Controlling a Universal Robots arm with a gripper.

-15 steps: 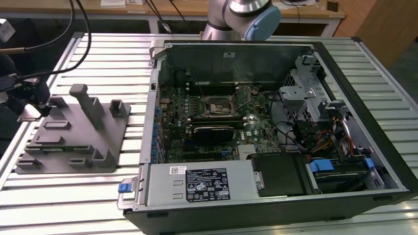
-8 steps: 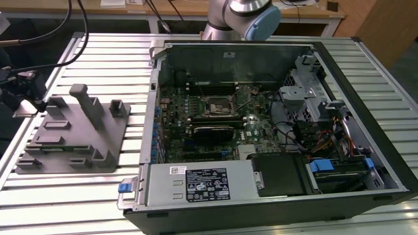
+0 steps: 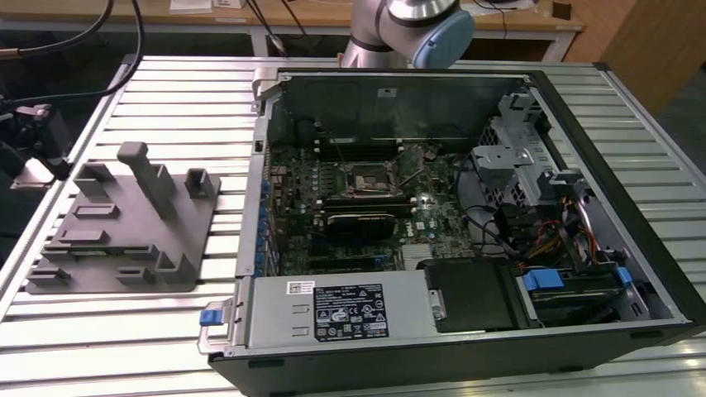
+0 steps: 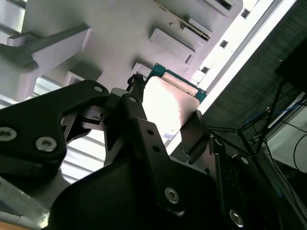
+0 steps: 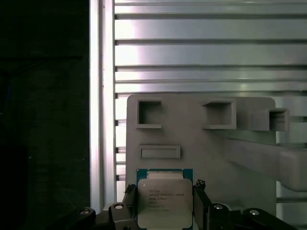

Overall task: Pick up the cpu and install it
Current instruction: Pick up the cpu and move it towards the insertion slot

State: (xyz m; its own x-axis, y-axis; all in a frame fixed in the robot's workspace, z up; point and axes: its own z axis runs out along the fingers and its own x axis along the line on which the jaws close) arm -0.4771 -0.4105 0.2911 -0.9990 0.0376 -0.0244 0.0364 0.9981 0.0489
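The cpu [image 5: 164, 203], a small square chip with a pale silver top and a green edge, sits between my gripper's [image 5: 164, 197] two black fingers [image 5: 128, 201], which are shut on its opposite sides. In the second wrist view the cpu [image 4: 169, 100] shows from the side, clamped by my gripper [image 4: 165, 115] well above the level of the grey plastic tray [image 4: 120, 33]. The chip is not touching the tray [image 5: 206, 148]. In the exterior view the tray [image 3: 121, 240] lies on the slatted table at the exterior view's left. The black motherboard socket [image 3: 365, 177] lies inside the open computer case.
The open computer case [image 3: 464, 347] fills the exterior view's middle and right, with heatsink block [image 3: 359, 220], drive cage [image 3: 518, 157] and power supply [image 3: 336, 310]. The arm's base [image 3: 403, 33] stands behind it. The tray has upright posts [image 3: 149, 178]. The table edge [image 5: 98, 96] runs beside the tray.
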